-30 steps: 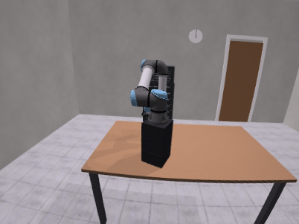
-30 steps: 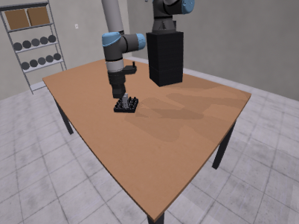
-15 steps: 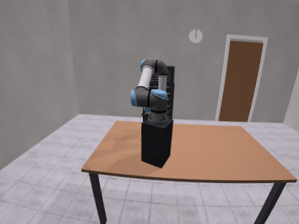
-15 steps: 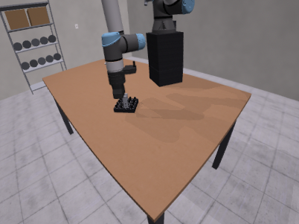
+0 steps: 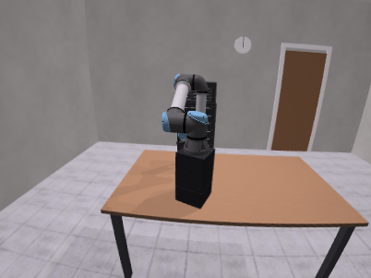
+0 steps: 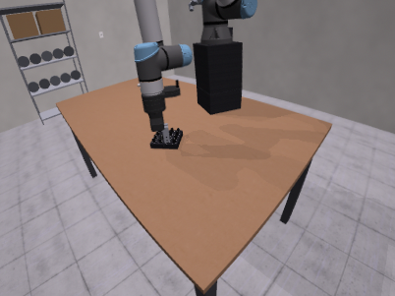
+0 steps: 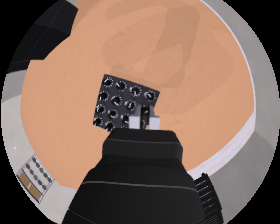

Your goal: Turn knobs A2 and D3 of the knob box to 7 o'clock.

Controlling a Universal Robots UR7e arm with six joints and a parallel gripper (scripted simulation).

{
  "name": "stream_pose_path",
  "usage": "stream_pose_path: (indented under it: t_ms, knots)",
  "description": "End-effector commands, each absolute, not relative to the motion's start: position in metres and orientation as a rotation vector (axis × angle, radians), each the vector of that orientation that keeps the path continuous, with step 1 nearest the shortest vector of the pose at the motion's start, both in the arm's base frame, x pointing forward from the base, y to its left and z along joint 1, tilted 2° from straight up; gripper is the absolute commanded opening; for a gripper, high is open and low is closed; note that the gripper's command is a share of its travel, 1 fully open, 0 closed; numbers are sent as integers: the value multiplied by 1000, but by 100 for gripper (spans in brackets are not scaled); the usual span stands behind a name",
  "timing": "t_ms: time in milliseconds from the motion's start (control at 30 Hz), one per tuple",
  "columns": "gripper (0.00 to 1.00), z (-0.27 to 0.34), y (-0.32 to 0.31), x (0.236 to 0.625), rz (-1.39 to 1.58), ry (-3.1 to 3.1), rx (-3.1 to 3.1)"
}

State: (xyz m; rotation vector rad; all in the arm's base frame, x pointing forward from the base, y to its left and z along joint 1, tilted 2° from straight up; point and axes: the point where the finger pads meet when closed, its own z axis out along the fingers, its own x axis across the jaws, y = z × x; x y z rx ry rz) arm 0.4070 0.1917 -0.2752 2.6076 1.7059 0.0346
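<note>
The small black knob box (image 6: 158, 144) (image 7: 116, 102) stands on the table's left part, with rows of dark knobs on its top. My gripper (image 6: 167, 136) (image 7: 145, 111) points straight down onto a knob in the row at the box's edge nearest the exterior camera. Its two pale fingers stand narrow around that knob and hide it. I cannot tell which knob it is, and the printed names and white lines are too small to read. In the top view the box and the gripper are hidden behind the arm's base.
The arm's tall black pedestal (image 5: 195, 176) (image 6: 218, 78) stands at the table's (image 6: 231, 186) far side, right of the box. A metal shelf rack (image 6: 44, 53) stands off the table at the far left. A door (image 5: 297, 98) is in the back wall.
</note>
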Motion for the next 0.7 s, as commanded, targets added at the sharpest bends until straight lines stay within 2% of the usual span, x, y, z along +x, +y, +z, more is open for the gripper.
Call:
stream_pose_path:
  t_ms: [0,667]
  knots:
    - [30,-275,192,408,35,1854,2504]
    - [30,-275,192,408,27,2274,2125]
